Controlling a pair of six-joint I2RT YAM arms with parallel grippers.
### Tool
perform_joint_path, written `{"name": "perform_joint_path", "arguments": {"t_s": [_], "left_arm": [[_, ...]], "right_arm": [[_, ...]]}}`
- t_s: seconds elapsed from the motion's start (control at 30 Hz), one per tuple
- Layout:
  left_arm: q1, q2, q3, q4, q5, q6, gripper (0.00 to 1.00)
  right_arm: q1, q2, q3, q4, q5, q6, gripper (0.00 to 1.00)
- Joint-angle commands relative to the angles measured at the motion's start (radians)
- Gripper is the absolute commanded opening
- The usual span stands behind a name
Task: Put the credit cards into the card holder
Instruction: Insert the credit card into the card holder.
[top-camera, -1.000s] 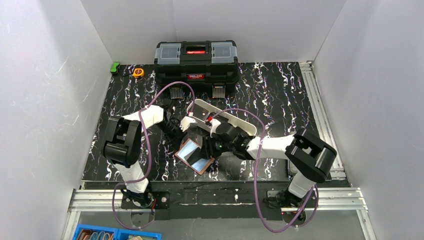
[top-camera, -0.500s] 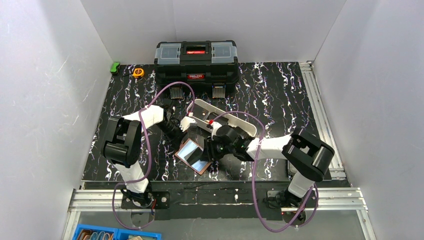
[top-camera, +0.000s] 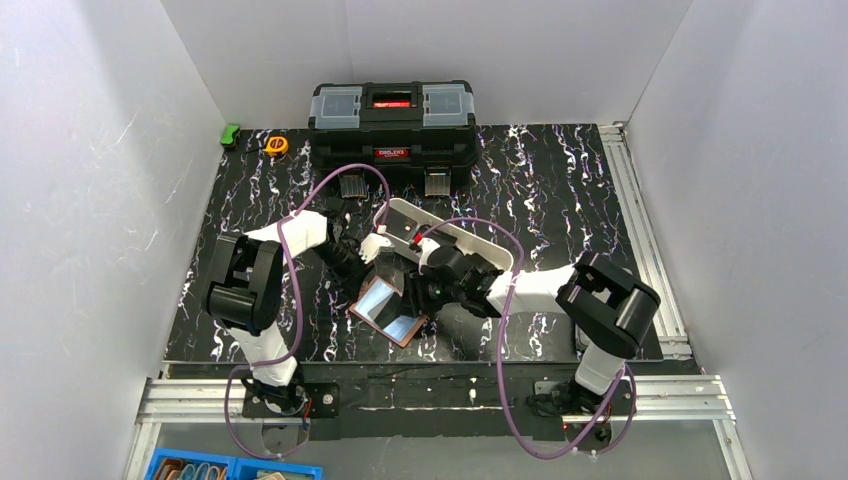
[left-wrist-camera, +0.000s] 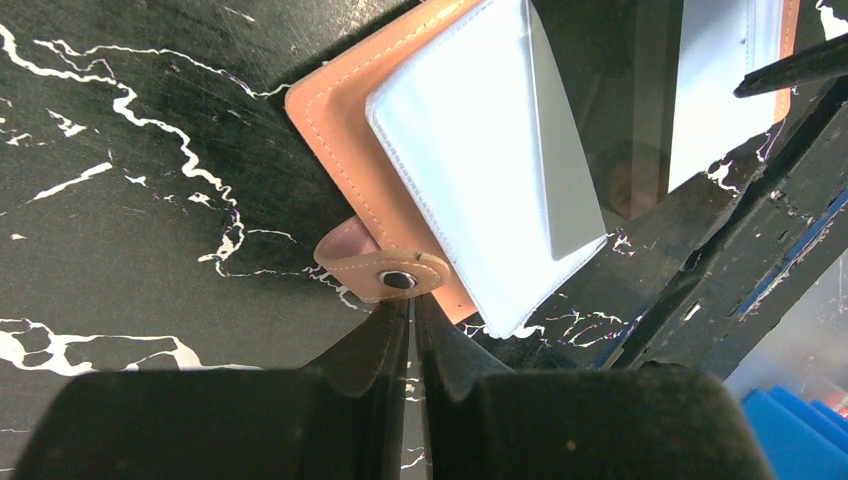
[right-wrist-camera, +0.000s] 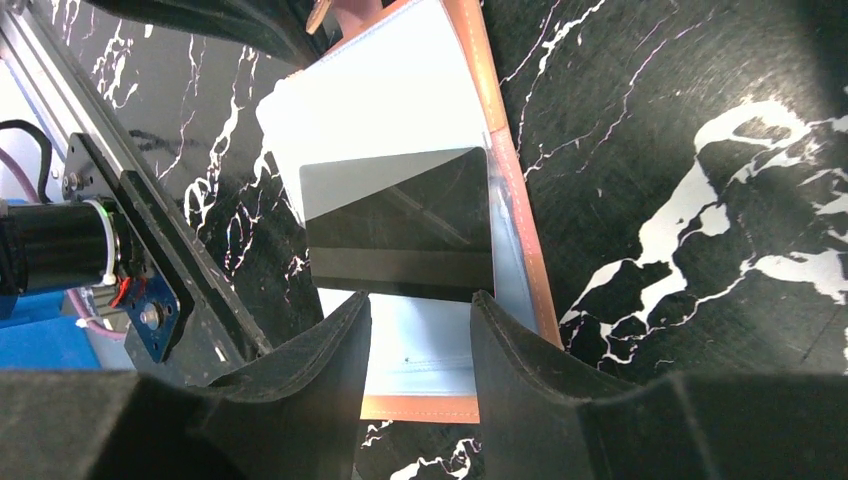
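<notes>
Left wrist: claw (left-wrist-camera: 410, 306) tight on tab (left-wrist-camera: 384, 271)

Card holder (left-wrist-camera: 330, 120): running off the top edge in both wrist views. In the left wrist view its far half is showing only as a strip beyond the dark credit card.
Snap tab (left-wrist-camera: 385, 272): the left gripper (left-wrist-camera: 412, 312), fingers closed, is pinching it.
Credit card (right-wrist-camera: 400, 225): face reading dark, print unreadable. Whether the right gripper (right-wrist-camera: 420, 303) is touching its lower edge is not showing.
Blue bin (top-camera: 235, 468): being cut by the bottom edge, contents too small to name.
</notes>
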Motion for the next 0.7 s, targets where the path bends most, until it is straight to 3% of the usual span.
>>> {"name": "perform_joint_path", "arguments": {"t_s": [0.0,0.27,0.67], "left_arm": [[-0.002,-0.021,-0.018,-0.030,-0.002,0.017,0.06],[-0.001,-0.024,-0.029,-0.028,-0.012,0.028,0.06],[-0.001,-0.005,-0.007,-0.030,0.010,0.006,0.06]], "right_arm": [[-0.011,0.008,0.058,0.010,0.013,-0.026,0.48],[-0.045,-0.084,0.012,0.006,0.024,-0.037,0.48],[-0.051,0.071,0.095,0.086,-0.078,-0.002,0.46]]}}
